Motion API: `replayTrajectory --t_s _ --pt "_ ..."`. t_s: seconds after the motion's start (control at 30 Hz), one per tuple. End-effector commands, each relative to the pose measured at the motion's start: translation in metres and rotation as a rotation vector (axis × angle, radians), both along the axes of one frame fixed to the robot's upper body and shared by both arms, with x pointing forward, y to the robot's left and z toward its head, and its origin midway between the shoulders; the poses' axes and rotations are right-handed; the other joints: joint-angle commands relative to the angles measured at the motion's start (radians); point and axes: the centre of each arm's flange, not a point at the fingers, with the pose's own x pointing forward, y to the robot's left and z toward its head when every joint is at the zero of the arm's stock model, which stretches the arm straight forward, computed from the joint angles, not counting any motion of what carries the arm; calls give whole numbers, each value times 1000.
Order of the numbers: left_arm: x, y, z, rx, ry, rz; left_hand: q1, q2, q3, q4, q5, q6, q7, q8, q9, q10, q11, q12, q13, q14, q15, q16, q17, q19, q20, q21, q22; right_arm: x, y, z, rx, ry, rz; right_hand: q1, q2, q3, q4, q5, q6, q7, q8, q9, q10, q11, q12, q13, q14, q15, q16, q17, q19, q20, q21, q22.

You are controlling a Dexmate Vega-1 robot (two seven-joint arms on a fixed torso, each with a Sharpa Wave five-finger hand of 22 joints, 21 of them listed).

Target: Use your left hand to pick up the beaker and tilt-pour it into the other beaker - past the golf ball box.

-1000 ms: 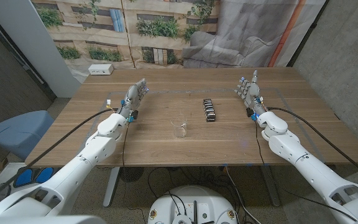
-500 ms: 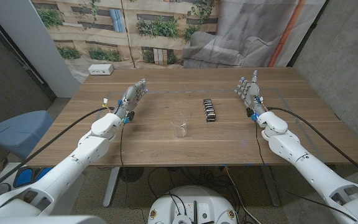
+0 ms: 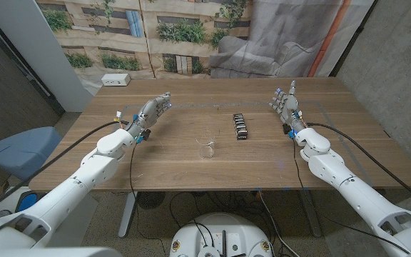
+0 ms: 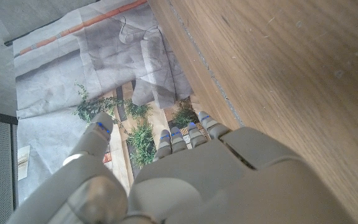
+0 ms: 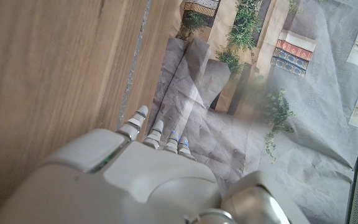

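Note:
A small clear glass beaker (image 3: pixel 207 147) stands upright near the middle of the wooden table (image 3: pixel 170 168). A dark, narrow golf ball box (image 3: pixel 240 126) lies just beyond it, to its right. My left hand (image 3: pixel 153 111) hovers at the table's left, well left of the beaker, fingers stretched out and apart, holding nothing. In the left wrist view the left hand (image 4: pixel 185 180) reaches over the table (image 4: pixel 278 62) toward its far edge. My right hand (image 3: pixel 285 104) stands at the right, fingers up and apart, empty, and the right hand (image 5: pixel 148 180) looks the same in its wrist view.
A white power strip (image 3: pixel 115 80) sits at the table's far left corner. A blue chair (image 3: pixel 21 151) stands off the table's left side. A printed backdrop and grey cloth (image 3: pixel 262 43) hang behind the far edge.
My left arm has swung outward to the left, and its fingers now point more toward the right. The beaker, box and right hand have stayed put.

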Motion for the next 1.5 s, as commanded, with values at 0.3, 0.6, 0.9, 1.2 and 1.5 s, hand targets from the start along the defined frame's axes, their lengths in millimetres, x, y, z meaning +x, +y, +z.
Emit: replayTrajectory --t_s 0.3,0.6,0.9,1.2,1.5 --pt "-7 8 5 160 -41 -137 43 -13 7 -10 8 -6 -32 3 4 13 -18 4 5 21 -74 5 1 24 -79 2 4 0 0 0 0 0 0 3 90 -6 1 6 -6 -2 6 1 -8 1 6 5 -5 -18 3 1 -3 5 7 4" --pt "-6 4 9 249 -46 -215 66 -25 12 -10 11 -29 -29 -4 5 16 -18 2 6 27 -72 3 1 29 -71 1 3 0 0 0 0 0 0 2 90 -6 1 5 -8 -2 5 1 -7 2 6 5 -4 -19 3 1 -3 5 7 4" --pt "-6 -10 10 359 -56 -289 107 -46 24 -9 17 -57 -33 -8 6 -5 -28 -8 7 12 -74 -4 2 0 -76 -12 3 0 0 0 0 0 0 3 90 -6 1 5 -7 -1 5 1 -6 3 7 5 -5 -21 3 1 -3 6 7 4" --pt "-8 -24 13 516 -62 -365 198 -95 48 -6 9 -159 -28 -17 7 -132 -7 -19 8 -106 -46 -12 4 -115 -74 -18 4 0 0 0 0 0 0 3 90 -6 1 5 -7 -1 5 1 -7 2 6 5 -4 -18 3 1 -3 6 7 4" --pt "-13 -30 25 655 -125 -426 219 -110 50 -5 4 -176 -27 -12 7 -161 -9 -17 9 -136 -46 -11 4 -150 -74 -18 4 0 0 0 0 0 0 2 90 -6 1 5 -6 -1 6 1 -7 3 6 5 -4 -18 3 1 -3 6 6 4"
